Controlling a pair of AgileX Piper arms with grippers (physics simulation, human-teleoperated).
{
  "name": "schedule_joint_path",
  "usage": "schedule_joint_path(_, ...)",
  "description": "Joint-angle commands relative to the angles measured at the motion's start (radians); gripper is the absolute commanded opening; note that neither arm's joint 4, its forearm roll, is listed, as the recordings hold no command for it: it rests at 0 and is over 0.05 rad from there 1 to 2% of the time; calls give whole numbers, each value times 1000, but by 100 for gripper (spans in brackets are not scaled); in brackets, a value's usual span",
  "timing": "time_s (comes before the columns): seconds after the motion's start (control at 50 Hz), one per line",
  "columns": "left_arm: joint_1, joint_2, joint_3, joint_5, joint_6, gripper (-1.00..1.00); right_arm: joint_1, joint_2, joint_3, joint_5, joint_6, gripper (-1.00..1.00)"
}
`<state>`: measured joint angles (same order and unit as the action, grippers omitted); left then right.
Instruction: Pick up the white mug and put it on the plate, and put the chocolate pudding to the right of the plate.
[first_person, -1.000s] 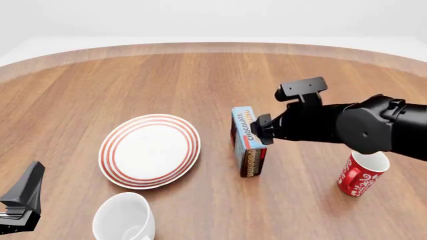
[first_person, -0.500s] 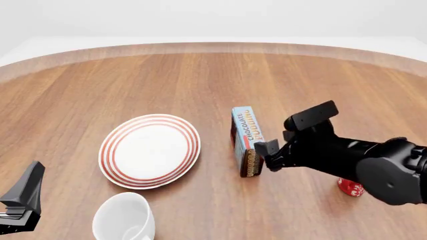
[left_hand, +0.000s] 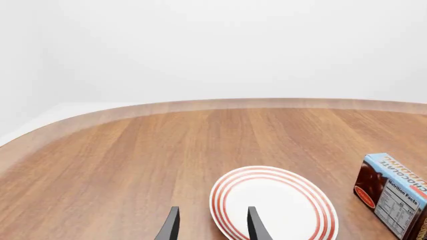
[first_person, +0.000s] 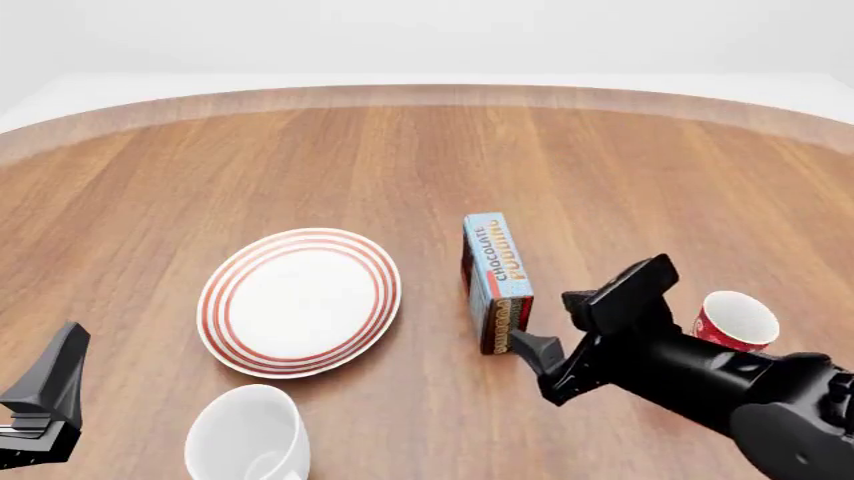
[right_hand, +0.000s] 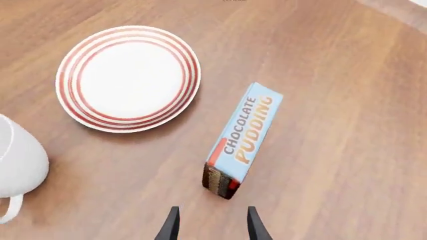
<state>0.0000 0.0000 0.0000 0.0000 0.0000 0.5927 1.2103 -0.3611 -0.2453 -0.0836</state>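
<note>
Left pincer (first_person: 47, 395) at the near left table (first_person: 267, 150) edge, jaws parted, empty. White mug (first_person: 250, 432) just beside it, upright, nearer this arm than the right one, not on the plate (first_person: 300, 300) beyond it. Chocolate pudding (first_person: 497, 280) stands on edge just right of the plate, long axis running away from the arms. Right pincer (first_person: 534, 350), jaws apart and empty, sits at the box's near end, roughly in line with that axis. Red mug (first_person: 731, 322) further right.

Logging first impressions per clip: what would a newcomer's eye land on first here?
Probably the plate with red rings, left of centre, and the chocolate pudding box standing on edge to its right. The right claw hovers just near of the box, empty; the white mug sits near the plate.
</note>
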Motion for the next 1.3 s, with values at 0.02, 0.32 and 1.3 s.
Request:
schedule_joint_path(0.02, 0, 0, 0, 0, 0, 100, 44, 0, 74, -96, -48, 100)
schedule_joint_path(0.32, 0, 0, 0, 0, 0, 100, 123, 12, 141, -191, -131, 100)
schedule_joint_path(1.3, 0, 0, 0, 0, 0, 100, 428, 251, -47, -179, -119, 100)
